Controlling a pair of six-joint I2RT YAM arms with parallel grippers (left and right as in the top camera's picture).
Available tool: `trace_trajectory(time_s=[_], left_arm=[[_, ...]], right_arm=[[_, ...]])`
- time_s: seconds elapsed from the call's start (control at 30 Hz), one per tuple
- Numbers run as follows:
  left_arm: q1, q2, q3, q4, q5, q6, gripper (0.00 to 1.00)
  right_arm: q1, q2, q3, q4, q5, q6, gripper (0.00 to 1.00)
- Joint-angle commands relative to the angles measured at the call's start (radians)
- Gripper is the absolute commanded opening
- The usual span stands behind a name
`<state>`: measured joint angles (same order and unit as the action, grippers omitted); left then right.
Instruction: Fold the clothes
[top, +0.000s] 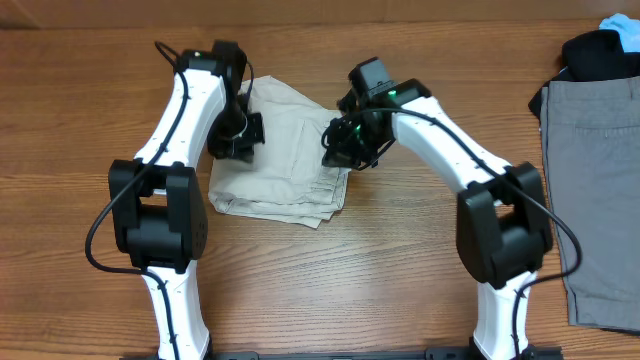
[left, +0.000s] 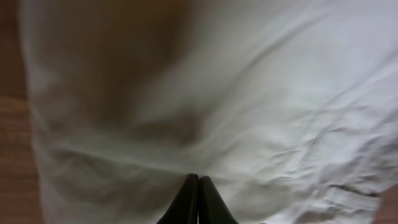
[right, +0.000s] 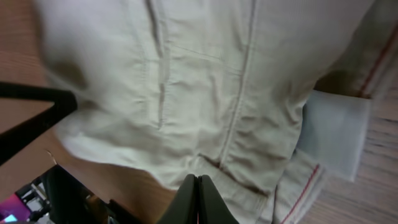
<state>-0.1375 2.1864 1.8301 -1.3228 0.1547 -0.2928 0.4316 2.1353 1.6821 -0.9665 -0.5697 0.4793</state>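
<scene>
Shorts (top: 290, 170), seemingly folded, lie under closed left fingers (left: 186, 208), right fingers (right: 186, 208).

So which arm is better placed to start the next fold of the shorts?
Probably right: the right pincer is shut above the beige shorts' edge, wooden table showing beside it, so it could carry that edge over. The left pincer is shut with fabric on both sides.
</scene>
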Motion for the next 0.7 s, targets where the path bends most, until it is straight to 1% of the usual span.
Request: trace_trajectory(time_s=[0.0, 0.13, 0.2, 0.27, 0.37, 0.43, 0.47, 0.5, 0.53, 0.67], left_arm=[[0.008, 0.002, -0.071, 0.008, -0.001, -0.003, 0.04], [0.022, 0.002, -0.127, 0.019, -0.059, -0.003, 0.05], [0.035, 0.002, -0.150, 0.019, -0.092, -0.003, 0.06], [0.049, 0.002, -0.168, 0.019, -0.095, -0.003, 0.08], [0.068, 0.002, -0.192, 0.020, -0.096, -0.003, 0.09], [0.082, 0.002, -0.201, 0.022, -0.098, -0.003, 0.09], [0.089, 0.002, -0.201, 0.023, -0.108, -0.003, 0.06], [0.099, 0.002, -0.200, 0.024, -0.127, -0.003, 0.04], [0.103, 0.002, -0.198, 0.023, -0.134, -0.003, 0.04], [0.109, -0.002, -0.186, -0.006, -0.105, -0.007, 0.04]], right_arm=[[-0.005, 0.057, 0.006, -0.014, -0.035, 0.018, 0.04], [-0.010, 0.109, 0.006, -0.075, -0.035, 0.018, 0.04], [-0.010, 0.130, 0.006, -0.109, -0.035, -0.014, 0.04], [-0.010, 0.146, 0.006, -0.140, -0.034, -0.041, 0.04], [-0.010, 0.166, 0.006, -0.170, 0.001, -0.041, 0.04], [-0.010, 0.170, -0.003, -0.174, 0.078, -0.005, 0.04], [-0.010, 0.170, -0.008, -0.186, 0.147, 0.046, 0.04], [-0.010, 0.170, -0.008, -0.223, 0.276, 0.135, 0.04], [-0.012, 0.169, -0.008, -0.240, 0.321, 0.158, 0.04], [-0.024, 0.136, 0.001, -0.274, 0.334, 0.162, 0.04]])
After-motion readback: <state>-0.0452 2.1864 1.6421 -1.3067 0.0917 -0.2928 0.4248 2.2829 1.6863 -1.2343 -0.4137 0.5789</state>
